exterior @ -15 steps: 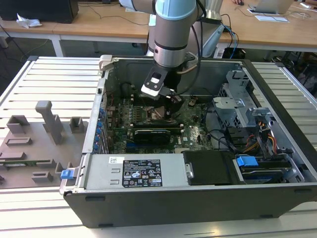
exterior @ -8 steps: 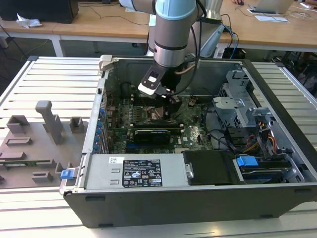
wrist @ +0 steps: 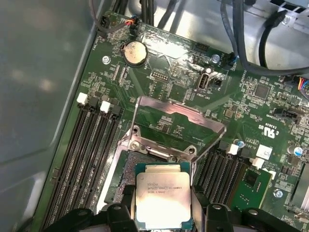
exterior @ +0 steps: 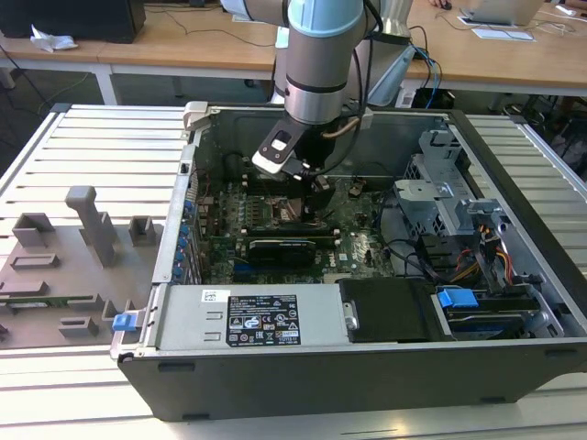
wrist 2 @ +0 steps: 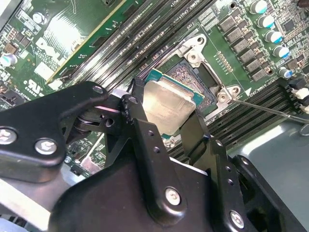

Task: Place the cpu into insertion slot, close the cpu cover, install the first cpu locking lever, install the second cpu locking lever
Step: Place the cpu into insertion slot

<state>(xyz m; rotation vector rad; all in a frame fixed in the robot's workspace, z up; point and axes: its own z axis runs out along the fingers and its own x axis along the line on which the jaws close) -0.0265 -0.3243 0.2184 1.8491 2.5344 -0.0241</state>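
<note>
Slatted table (exterior: 92, 137), open computer case (exterior: 367, 376) — inside, end effector (wrist: 163, 212) clamped on cpu (wrist: 163, 193) over insertion slot (wrist: 126, 169) — cpu cover (wrist: 164, 146) raised.

Part of the insertion slot (wrist: 125, 174) behind the cpu (wrist: 164, 198)

cpu cover (wrist: 161, 146) raised open, insertion slot (wrist 2: 191, 77) exposed, memory slots (wrist: 84, 145) flanking either side

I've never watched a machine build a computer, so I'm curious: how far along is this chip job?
Partway through. It isn't finished: the cpu cover stands open and the insertion slot is empty. In hand: the gripper is shut on the cpu, holding it at the slot, not seated. Left: seating it, closing the cover, both locking steps.
</note>
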